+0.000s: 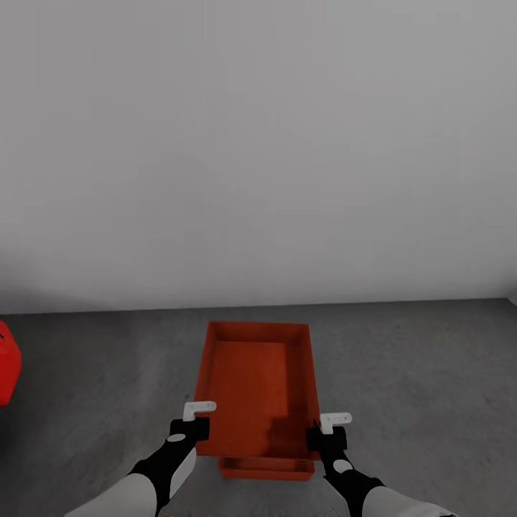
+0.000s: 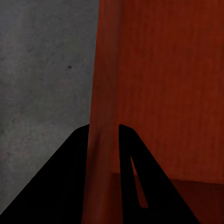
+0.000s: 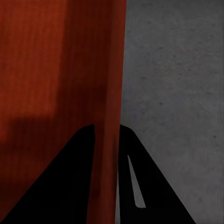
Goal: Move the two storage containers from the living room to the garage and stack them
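Head view, both grippers' fingers pinching upper container (image 1: pixel 257 388) side walls

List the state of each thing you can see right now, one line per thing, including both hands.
Upper storage container: held by both side walls, open and empty, over the lower one.
Lower storage container: on the floor, mostly covered, only its near edge showing.
Left hand: shut on the upper container's left wall.
Right hand: shut on the upper container's right wall.
Red object: at the picture's left edge, on the floor, cut off.
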Robot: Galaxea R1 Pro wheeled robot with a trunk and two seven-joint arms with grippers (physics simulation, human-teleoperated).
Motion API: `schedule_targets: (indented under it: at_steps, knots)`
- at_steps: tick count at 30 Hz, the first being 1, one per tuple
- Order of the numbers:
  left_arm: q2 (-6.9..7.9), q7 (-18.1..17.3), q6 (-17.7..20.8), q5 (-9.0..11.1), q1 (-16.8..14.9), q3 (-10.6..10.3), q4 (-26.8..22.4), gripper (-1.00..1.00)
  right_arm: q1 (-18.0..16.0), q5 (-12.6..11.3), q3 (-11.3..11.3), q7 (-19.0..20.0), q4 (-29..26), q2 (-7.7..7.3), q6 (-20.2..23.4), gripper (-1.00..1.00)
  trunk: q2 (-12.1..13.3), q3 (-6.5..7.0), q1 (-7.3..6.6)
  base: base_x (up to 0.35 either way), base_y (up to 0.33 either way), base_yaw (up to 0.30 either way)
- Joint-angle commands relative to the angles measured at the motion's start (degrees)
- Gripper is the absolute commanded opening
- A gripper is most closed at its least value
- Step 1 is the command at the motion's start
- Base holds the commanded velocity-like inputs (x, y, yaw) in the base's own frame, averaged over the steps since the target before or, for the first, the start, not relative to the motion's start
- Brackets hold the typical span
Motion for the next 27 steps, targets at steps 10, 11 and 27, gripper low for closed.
schedule_targets:
  at_steps: [10, 11, 27]
  knots:
    - [-0.08, 0.35, -0.14, -0.2, -0.01, 0.89, -0.01, -1.0, -0.04, -1.44, -0.33, -0.28, 0.15, 0.0, -0.38, -1.0, -0.05, -0.97, 0.0, 0.0, 0.0, 0.0]
    - [-0.08, 0.35, -0.14, -0.2, -0.01, 0.89, -0.01, -1.0, -0.04, -1.44, -0.33, -0.28, 0.15, 0.0, -0.38, -1.0, -0.05, -1.06, 0.0, 0.0, 0.0, 0.0]
    - [-0.08, 0.35, -0.14, -0.2, -0.03, 0.89, -0.01, -1.0, -0.04, -1.44, -0.33, -0.28, 0.15, 0.0, -0.38, -1.0, -0.05, -2.51, 0.0, 0.0, 0.0, 0.0]
